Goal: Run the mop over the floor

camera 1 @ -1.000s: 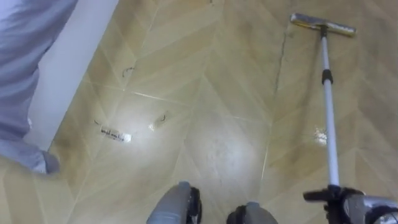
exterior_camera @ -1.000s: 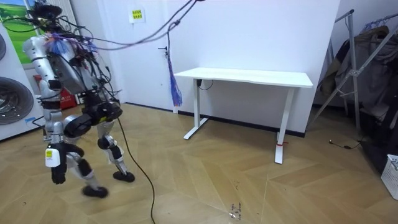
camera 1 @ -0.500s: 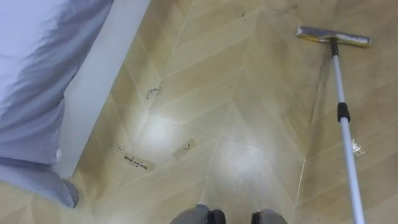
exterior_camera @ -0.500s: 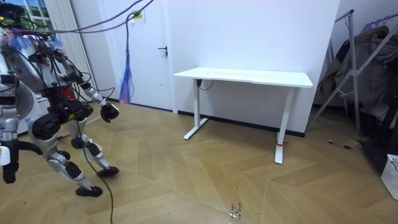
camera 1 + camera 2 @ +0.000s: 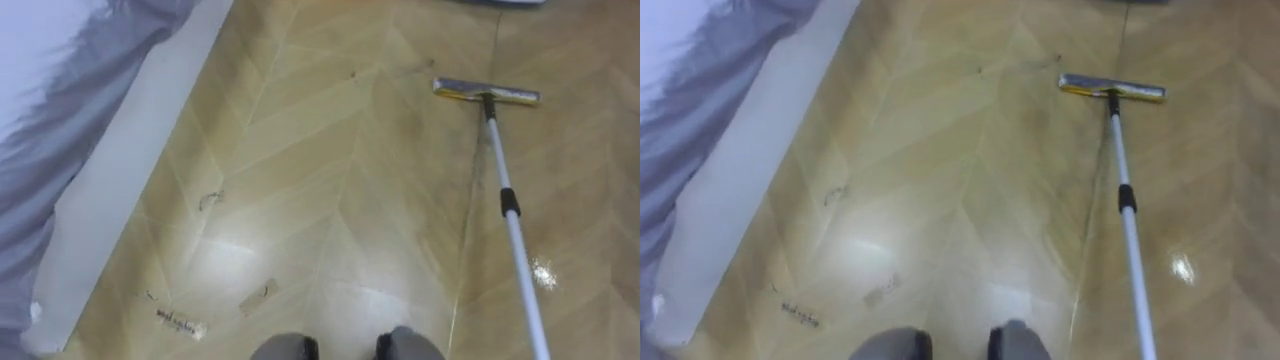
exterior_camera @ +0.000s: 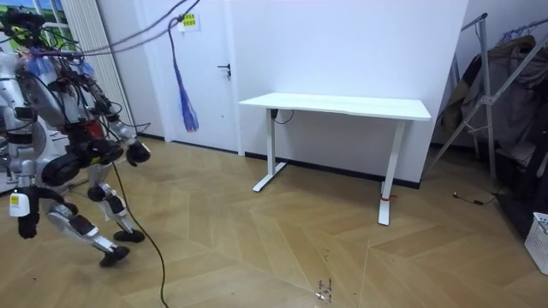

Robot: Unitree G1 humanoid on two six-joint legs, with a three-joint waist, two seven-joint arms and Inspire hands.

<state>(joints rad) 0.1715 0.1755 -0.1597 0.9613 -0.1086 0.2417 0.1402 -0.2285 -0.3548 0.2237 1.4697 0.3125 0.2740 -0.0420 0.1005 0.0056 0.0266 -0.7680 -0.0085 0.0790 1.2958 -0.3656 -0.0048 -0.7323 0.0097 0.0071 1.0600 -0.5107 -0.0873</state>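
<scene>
Looking down on a wood floor (image 5: 330, 150). Seeing the mop (image 5: 504, 200) on the right side of it. Seeing its flat head (image 5: 486, 92) lying on the boards far ahead, with the thin pole (image 5: 520, 280) running back from the middle of the head to the bottom edge on the right, its low end cut off there. Seeing a small shiny spot (image 5: 543, 273) on the floor just beside the pole. Seeing two little scraps (image 5: 258, 297) near the bottom on the left side, well apart from the mop, and a thin dark mark (image 5: 211, 200) a bit farther ahead. Seeing a long white board (image 5: 115, 190) along the left, with grey cloth (image 5: 60, 80) past it.

Standing at the room view's left on bent legs, leaning forward, one foot ahead of the other. Holding one robot hand (image 6: 137, 153) out by the hip, toward the room view's right. Letting the other robot hand (image 6: 26, 226) hang low beside the knee. Cannot tell left from right there. Cannot tell wide, narrow or holding for either one. Seeing a white table (image 6: 342, 106) by the wall in the middle of the room, well apart. Seeing a door (image 6: 210, 103) just to the left of the table, a rack (image 6: 492, 85) at the room view's right and a basket (image 6: 539, 239) low in that corner.
</scene>
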